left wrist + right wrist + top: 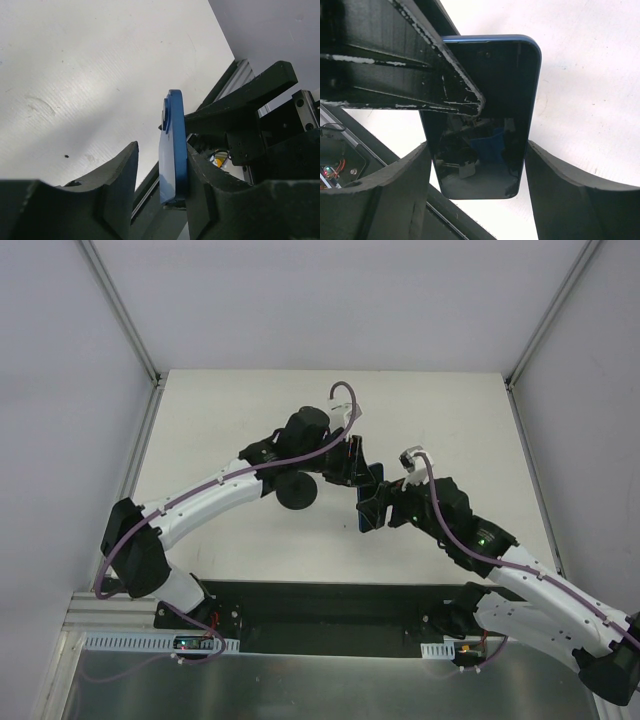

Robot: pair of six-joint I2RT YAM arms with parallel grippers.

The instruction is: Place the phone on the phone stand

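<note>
Right wrist: phone (485,125) in right claw (477,150), left claw (161,152) loose around it.

Bright, even light casts soft shadows; the phone (485,150) face shows reflections.

a white tabletop (230,410) fills the middle. pale grey walls (330,300) close it in at left, far and right. aluminium posts (120,310) rise at the far corners. a black plate (320,608) lines the near edge. the light is soft and even.

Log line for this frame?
right hand: holds phone | left hand: open around phone, gap one side | phone stand: unloaded
</note>
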